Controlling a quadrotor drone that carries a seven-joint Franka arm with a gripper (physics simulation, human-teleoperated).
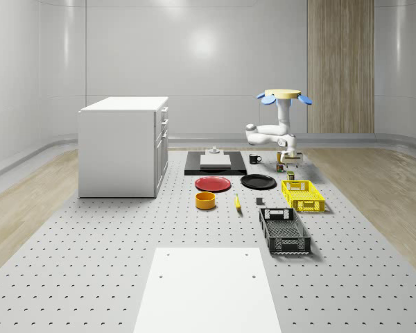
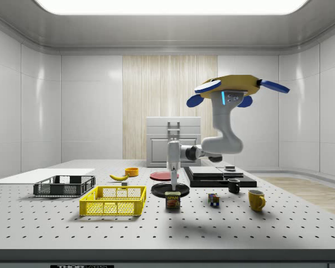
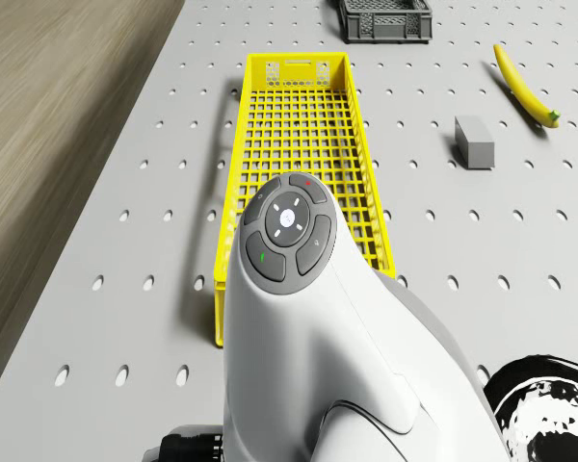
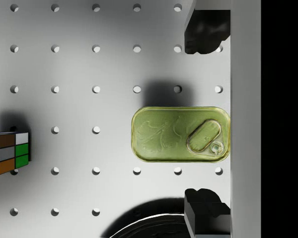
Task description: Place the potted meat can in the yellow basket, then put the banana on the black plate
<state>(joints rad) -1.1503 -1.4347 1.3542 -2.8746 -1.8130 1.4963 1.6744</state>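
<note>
I hover by the yellow basket (image 2: 113, 201), end effector (image 4: 207, 121) spread open straight over the potted meat can (image 4: 181, 134). First step: descend, close.

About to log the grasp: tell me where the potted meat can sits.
In the side view, the potted meat can stands on the table right of the yellow basket, directly beneath the end effector.

A simulated lab: perforated optical table (image 1: 90, 250), bare panelled walls.

Your drone (image 2: 233, 86) hovers with its arm (image 2: 220, 142) bent downward, and the gripper (image 2: 173, 188) points straight down, fingers (image 4: 206, 29) spread wide.
</note>
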